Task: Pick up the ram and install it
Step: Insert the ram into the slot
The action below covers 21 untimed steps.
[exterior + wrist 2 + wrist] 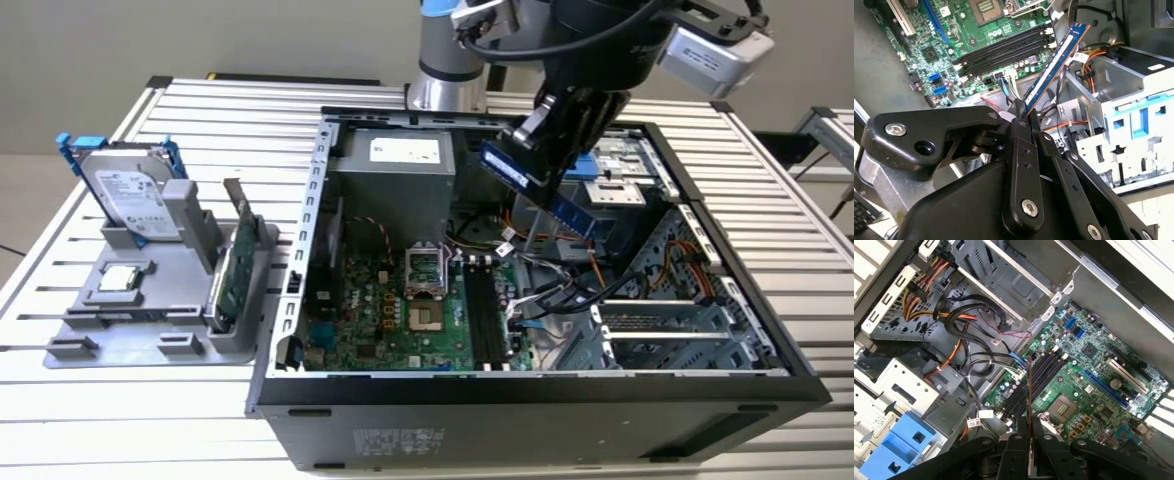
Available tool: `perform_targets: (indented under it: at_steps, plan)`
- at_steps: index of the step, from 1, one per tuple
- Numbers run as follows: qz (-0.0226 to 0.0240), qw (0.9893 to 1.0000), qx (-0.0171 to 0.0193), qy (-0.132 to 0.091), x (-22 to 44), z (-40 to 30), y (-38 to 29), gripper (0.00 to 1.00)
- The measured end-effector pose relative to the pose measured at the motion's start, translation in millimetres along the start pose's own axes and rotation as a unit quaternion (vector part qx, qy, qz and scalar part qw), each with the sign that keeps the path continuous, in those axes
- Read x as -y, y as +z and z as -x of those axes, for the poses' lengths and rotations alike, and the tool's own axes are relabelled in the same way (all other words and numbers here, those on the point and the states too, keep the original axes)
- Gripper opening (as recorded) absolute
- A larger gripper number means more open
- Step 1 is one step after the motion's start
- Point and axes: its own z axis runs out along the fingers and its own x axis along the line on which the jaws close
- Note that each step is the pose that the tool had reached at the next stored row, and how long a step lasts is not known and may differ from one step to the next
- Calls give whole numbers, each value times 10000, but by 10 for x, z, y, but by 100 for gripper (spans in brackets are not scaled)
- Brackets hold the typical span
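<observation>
My gripper [1019,107] was black, studded with silver screws [1029,208]; my arm [447,80] was silver-grey, blue-ringed, a grey camera [714,55] at its two o'clock.

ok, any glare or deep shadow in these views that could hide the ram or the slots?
Exterior view: even light, no glare; the long thin blue ram stick in the black gripper stands out against the dimmer open computer case. Second wrist view: the white plastic drive cage is washed out, the black memory slots evenly lit. First wrist view: the pale slatted table glares near-white.
</observation>
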Motion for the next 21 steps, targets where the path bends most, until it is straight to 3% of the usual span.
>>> perform_targets:
  at_steps: [10, 21]
  plan:
    - [-2, 9995, -3, 326, 0, 0, 0, 0]
    - [-5, 9977, -7, 683, 0, 0, 0, 0]
